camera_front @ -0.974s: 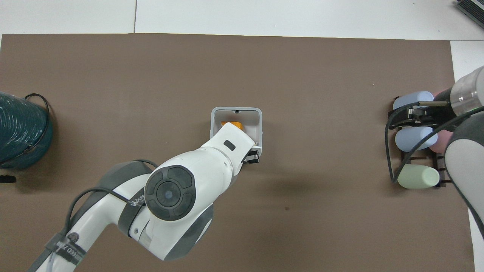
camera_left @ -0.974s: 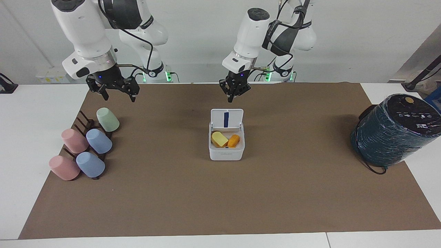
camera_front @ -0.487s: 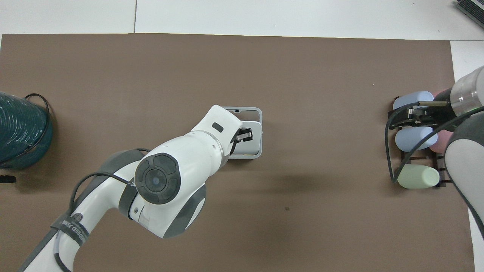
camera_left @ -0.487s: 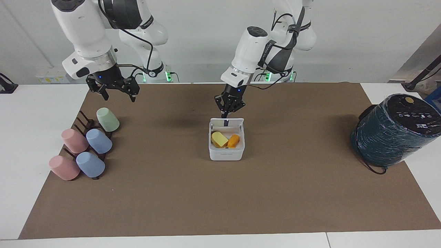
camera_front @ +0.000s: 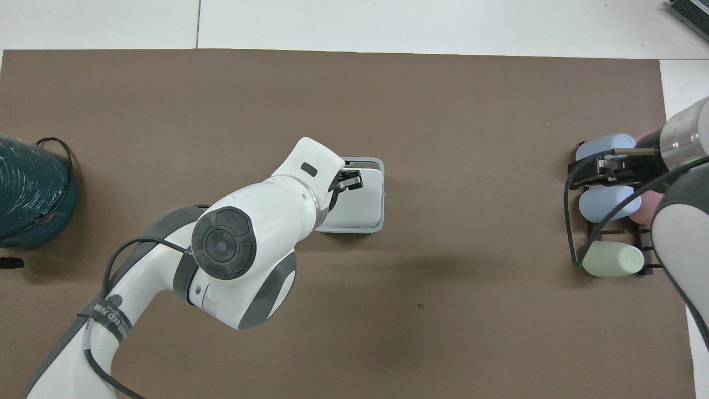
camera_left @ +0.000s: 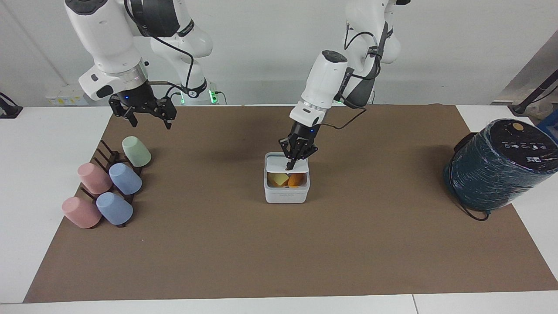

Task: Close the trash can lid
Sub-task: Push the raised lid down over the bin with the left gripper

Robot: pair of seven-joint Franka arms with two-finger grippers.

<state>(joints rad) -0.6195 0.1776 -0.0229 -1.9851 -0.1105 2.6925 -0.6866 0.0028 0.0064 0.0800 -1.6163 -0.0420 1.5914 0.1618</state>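
The small white trash can (camera_left: 287,196) stands at the middle of the brown mat, and its rim also shows in the overhead view (camera_front: 379,166). Its white lid (camera_left: 277,164) is tipped down over the opening, almost flat, with a gap at the edge farther from the robots. A yellow piece (camera_left: 279,179) and an orange piece (camera_left: 296,179) show through that gap. My left gripper (camera_left: 290,166) is shut, its tips pressing on top of the lid (camera_front: 363,199). My right gripper (camera_left: 150,121) waits open in the air over the cup rack.
A dark rack (camera_left: 107,156) holds several pastel cups (camera_left: 125,179) lying on their sides at the right arm's end of the table. A large dark green-wrapped cylinder (camera_left: 497,168) with a trailing cable stands at the left arm's end.
My left gripper has come down onto the lid and pushed it from upright to almost flat over the can. The right arm has not moved.
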